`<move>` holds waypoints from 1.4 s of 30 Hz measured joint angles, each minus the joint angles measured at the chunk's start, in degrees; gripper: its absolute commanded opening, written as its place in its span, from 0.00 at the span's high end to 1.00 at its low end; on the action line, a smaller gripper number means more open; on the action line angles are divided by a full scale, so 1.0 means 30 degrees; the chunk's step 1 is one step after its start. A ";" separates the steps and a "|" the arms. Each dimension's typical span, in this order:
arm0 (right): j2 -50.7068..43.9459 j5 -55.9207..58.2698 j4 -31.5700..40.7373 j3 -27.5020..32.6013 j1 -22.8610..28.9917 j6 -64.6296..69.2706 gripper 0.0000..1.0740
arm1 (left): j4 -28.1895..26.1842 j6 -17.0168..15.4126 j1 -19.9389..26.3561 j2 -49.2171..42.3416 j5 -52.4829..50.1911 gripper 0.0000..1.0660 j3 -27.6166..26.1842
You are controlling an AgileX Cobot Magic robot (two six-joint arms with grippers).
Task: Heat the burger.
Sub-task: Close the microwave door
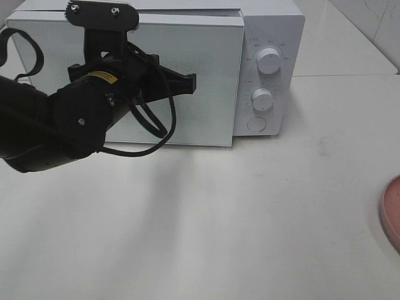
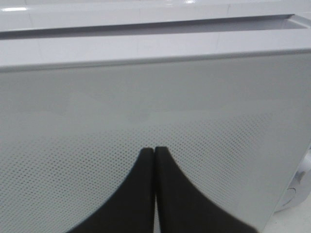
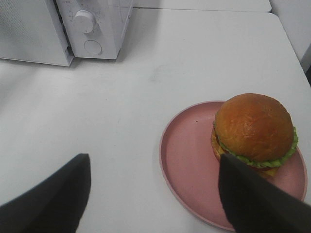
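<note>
My left gripper [image 2: 154,160], jaws together, presses at the white boxy microwave's [image 1: 269,37] door. My right gripper [image 3: 154,194] hangs apart above the glossy golden-bunned burger [image 3: 253,133] on its round pink plate [image 3: 187,160] at three o'clock.

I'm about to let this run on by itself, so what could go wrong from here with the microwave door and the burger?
The left gripper is shut, fingertips against the microwave door, with no handle in view; it may slip rather than move the door. The burger sits near the rim of the pink plate, so a grab by the open right gripper could push it off.
</note>
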 measured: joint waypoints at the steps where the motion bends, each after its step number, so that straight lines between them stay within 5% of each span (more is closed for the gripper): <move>1: 0.0000 0.0000 0.0000 0.0000 0.0000 0.0000 0.34 | -0.0057 0.0038 0.0000 0.0115 0.0038 1.00 -0.0191; 32: 0.0000 0.0000 0.0000 0.0000 0.0000 0.0000 0.34 | -0.3170 0.5138 0.0019 0.4259 0.4011 1.00 -0.6818; 42: 0.0000 0.0000 0.0000 0.0000 0.0000 0.0000 0.34 | -0.3896 0.6303 -0.0134 0.3915 0.4087 1.00 -0.6646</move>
